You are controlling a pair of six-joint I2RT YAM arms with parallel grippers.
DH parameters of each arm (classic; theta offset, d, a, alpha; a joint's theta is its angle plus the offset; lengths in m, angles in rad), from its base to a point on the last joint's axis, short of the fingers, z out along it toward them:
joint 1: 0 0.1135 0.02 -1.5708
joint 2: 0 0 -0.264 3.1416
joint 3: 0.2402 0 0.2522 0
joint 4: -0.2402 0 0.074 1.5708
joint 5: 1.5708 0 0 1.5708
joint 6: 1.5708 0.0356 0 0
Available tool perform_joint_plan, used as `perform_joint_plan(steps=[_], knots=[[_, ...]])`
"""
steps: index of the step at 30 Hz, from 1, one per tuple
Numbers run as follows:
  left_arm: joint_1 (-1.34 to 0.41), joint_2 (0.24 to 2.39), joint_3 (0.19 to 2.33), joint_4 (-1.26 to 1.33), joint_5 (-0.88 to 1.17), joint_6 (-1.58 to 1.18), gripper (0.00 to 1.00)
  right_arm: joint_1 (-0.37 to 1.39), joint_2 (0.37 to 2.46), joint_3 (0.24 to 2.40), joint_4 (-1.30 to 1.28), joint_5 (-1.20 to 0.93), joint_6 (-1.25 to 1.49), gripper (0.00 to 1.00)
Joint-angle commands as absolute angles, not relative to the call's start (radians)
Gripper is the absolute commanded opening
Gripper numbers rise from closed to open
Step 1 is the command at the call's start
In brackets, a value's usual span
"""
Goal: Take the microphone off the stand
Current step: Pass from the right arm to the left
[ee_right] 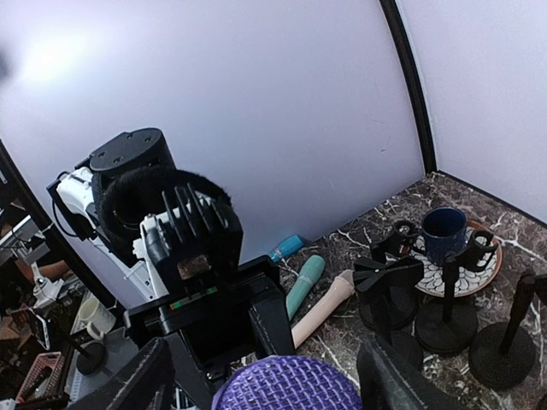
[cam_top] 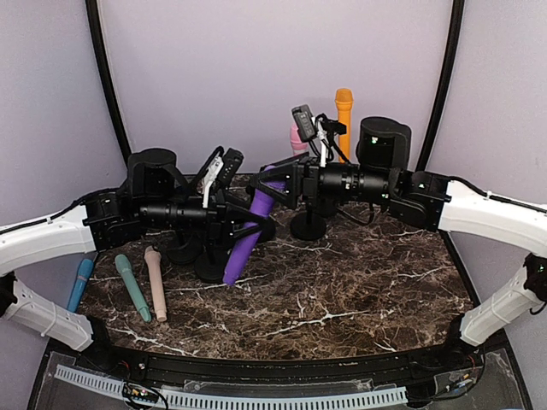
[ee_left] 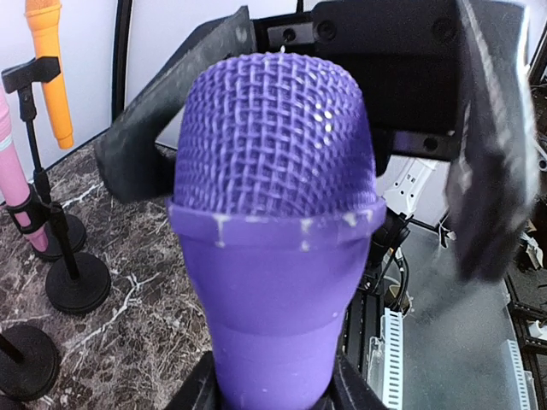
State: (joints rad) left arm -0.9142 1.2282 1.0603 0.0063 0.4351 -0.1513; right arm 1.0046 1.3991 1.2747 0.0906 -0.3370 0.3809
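The counter (cam_top: 342,299) is glossy dark brown marble with white veins, closed in by plain lilac walls (cam_top: 273,68) and 2 black poles (cam_top: 107,85). The purple microphone (cam_top: 249,231) leans between my 2 tools, its rounded head wire mesh and its body smooth. My left tool (cam_top: 241,225) is clamped on the body. My right tool (ee_right: 282,376) stands open, with a finger on either side of the head. 3 slim microphones (cam_top: 132,286) lie flat at the left.

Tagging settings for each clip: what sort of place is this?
Probably a lab test booth: plain lilac backdrop walls, a dark marble-patterned tabletop, and a purple mesh-headed microphone among black round-based stands.
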Motion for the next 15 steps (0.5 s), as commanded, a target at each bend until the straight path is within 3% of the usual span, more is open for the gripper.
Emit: perform_joint_plan(steps=[1,6,15], knots=[[-0.910,1.187,1.022,0.042,0.408,-0.180,0.16,0.995,1.366,1.262,0.160,-0.300,0.397,0.83],[-0.911,1.173,0.977,0.044,0.396,-0.195,0.14,0.976,1.345,1.230,0.187,-0.256,0.427,0.93],[-0.911,1.161,0.837,-0.044,0.396,-0.258,0.09,0.944,1.262,1.136,0.210,-0.086,0.467,0.96]])
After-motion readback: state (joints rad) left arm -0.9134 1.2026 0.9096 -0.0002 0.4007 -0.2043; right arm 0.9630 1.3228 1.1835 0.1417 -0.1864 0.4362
